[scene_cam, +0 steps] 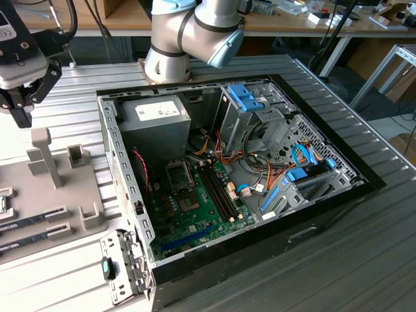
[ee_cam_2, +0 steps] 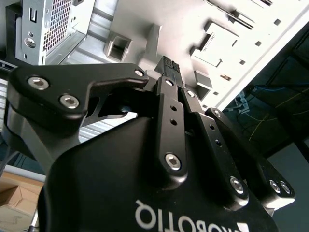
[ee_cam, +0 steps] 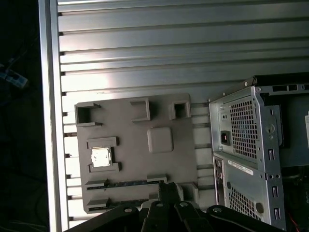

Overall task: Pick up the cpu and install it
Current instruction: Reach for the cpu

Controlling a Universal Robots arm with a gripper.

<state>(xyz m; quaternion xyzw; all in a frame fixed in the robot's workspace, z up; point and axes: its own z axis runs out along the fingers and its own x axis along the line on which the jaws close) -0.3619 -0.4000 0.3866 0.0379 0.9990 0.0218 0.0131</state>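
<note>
Find the small flat silver-grey square cpu nested in the flat grey plastic fixture plate, at nine o'clock from the open black computer case in the exterior view. Note the black two-fingered gripper hovering above that plate, fingertips pressed together, empty. Probably best: spread wide, centre squarely, grip the edges only.

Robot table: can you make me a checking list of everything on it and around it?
Surface: ribbed metal table.
Job's things: cpu lies in its pocket on the grey holder plate; open computer case beside the plate.
Clutter: memory sticks on the plate.
Grippers: hand hangs above the plate, apart from the cpu.
Cables: coloured wires inside the case.
Surroundings: wooden benches behind the table.
</note>
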